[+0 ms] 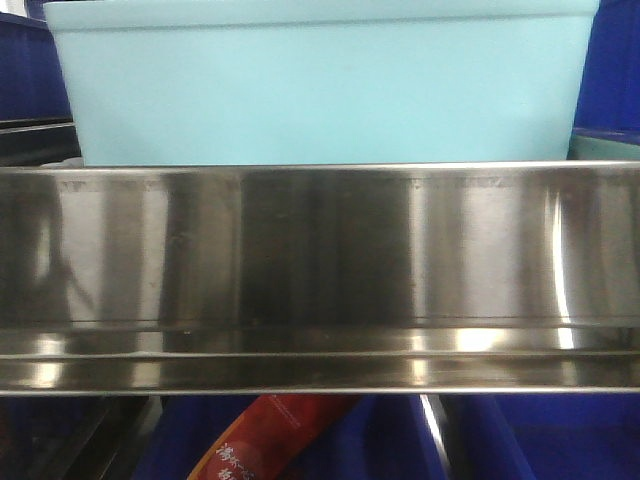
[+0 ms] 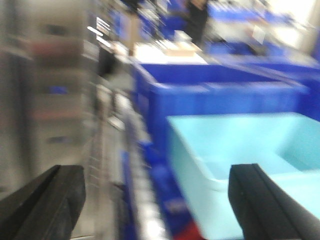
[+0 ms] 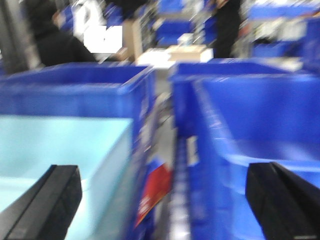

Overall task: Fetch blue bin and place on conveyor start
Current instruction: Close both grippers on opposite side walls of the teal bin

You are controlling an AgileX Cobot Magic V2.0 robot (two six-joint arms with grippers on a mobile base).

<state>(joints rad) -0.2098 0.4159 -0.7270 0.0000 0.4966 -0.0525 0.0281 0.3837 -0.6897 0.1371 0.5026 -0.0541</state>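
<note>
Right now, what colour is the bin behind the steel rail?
The blue bin is pale turquoise, plain, unpatterned; clearest in the exterior front-facing view.

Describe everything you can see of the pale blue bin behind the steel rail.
The blue bin is a pale turquoise rectangular tub, apparently smooth plastic, with slightly tapered walls and a thick rim. It sits upright behind the steel rail, which hides its base. From the wrist views it looks open-topped and empty as far as the blur allows. Dark blue crates stand close beside and behind it; whether they touch is unclear.
</note>
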